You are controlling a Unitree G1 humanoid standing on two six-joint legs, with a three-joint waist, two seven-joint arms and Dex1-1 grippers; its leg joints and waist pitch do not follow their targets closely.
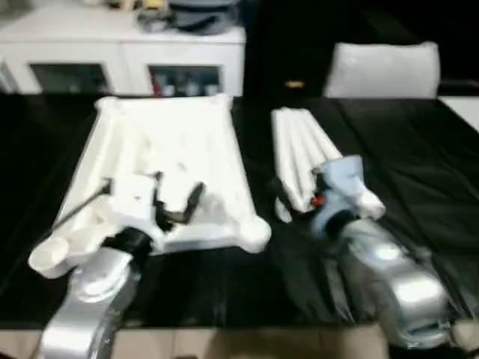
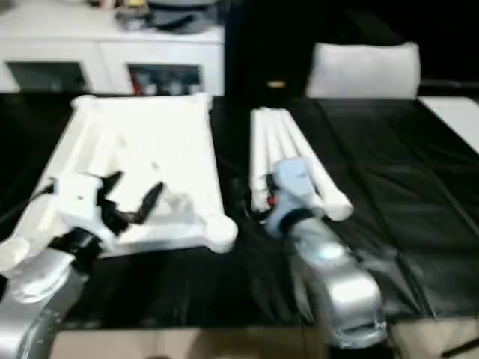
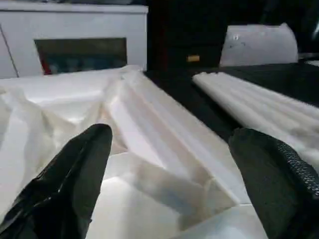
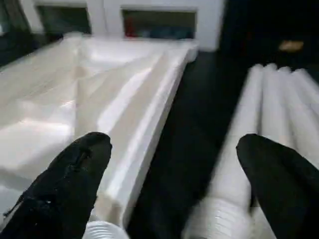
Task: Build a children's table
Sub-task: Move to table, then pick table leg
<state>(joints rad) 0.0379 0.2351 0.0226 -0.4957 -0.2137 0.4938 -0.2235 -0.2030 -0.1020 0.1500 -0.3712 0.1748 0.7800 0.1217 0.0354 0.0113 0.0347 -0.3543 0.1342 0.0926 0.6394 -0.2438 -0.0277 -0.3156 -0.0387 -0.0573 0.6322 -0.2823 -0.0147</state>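
Lying ribs-up, table top [image 1: 179,142] with corner sockets exposed for fitting. Hovering over the legs [image 1: 299,153], right gripper [image 4: 174,189] released, empty; left gripper [image 3: 169,184] likewise spread, above the top.

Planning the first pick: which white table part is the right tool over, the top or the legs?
The legs: the right tool hangs open over their near ends, beside the top, which lies ribbed side up under the left tool.
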